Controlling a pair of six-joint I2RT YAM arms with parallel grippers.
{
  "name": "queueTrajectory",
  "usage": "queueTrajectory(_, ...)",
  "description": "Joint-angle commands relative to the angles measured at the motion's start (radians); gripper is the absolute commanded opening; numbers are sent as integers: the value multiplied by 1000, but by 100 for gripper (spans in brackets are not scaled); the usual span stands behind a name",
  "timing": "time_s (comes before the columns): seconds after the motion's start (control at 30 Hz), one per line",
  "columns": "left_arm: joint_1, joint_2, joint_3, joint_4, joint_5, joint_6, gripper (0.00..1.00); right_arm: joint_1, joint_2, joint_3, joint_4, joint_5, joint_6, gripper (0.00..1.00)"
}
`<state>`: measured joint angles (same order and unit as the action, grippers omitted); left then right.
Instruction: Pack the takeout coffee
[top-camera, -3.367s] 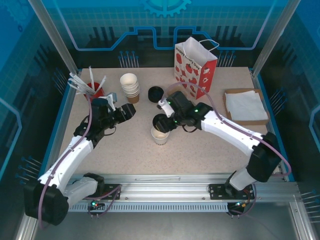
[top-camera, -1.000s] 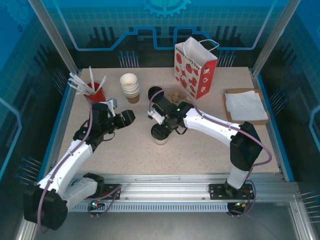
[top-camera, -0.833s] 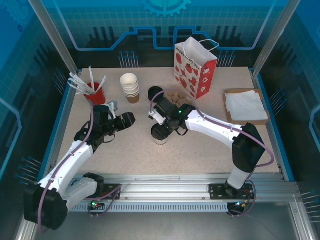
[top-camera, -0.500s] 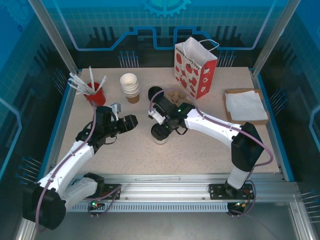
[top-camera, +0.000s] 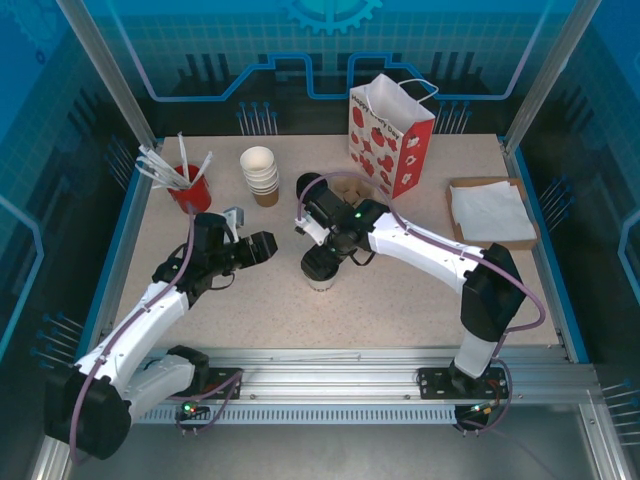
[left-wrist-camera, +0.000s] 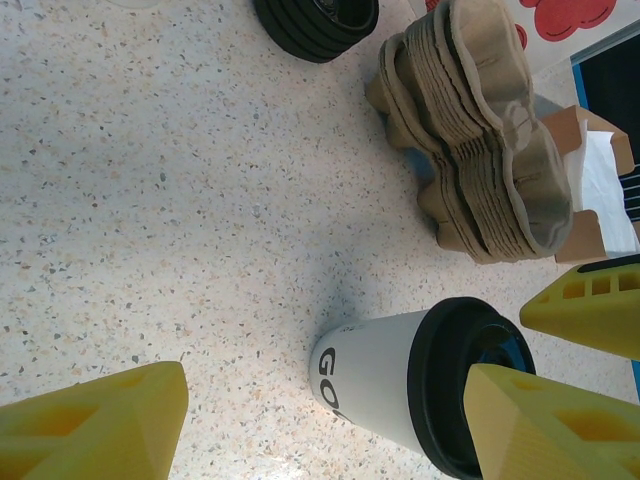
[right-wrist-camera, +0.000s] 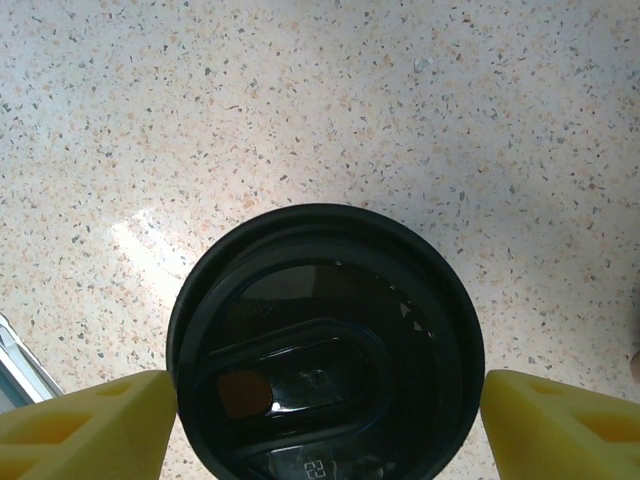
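Note:
The takeout coffee (top-camera: 318, 270), a pale paper cup with a black lid, stands upright mid-table. My right gripper (top-camera: 326, 256) hangs straight over it. In the right wrist view its yellow fingers (right-wrist-camera: 100, 425) flank the black lid (right-wrist-camera: 325, 330) at the rim, and the gripper (right-wrist-camera: 330, 392) is open. My left gripper (top-camera: 268, 246) is open a short way left of the cup and level with it. In the left wrist view the cup (left-wrist-camera: 385, 375) sits ahead between its spread fingers (left-wrist-camera: 95, 425), apart from them. The strawberry-print bag (top-camera: 392, 135) stands open at the back.
A stack of lidless white cups (top-camera: 260, 172) and loose black lids (top-camera: 310, 186) sit behind the coffee. Brown pulp cup carriers (left-wrist-camera: 480, 130) lie beside the lids. A red cup of stirrers (top-camera: 188, 182) is at back left, a napkin box (top-camera: 490, 212) at right.
My left gripper has moved lower. My right gripper's fingers have spread wider around the lid, staying over the cup.

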<state>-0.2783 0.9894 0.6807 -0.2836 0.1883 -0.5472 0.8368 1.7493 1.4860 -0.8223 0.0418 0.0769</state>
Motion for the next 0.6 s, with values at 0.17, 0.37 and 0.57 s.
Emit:
queueTrajectory(0.17,-35,20,4,57,105,3,77,-49,-136,-65,24,-81,4,85)
queueTrajectory(0.37,-71,116,10,142,207,14,79,-170,-210,-205,161,-264,49,84)
queueTrajectory(0.57,-128,260,73,126,241,67,75,-225,-170,-270,239,-320,66,79)
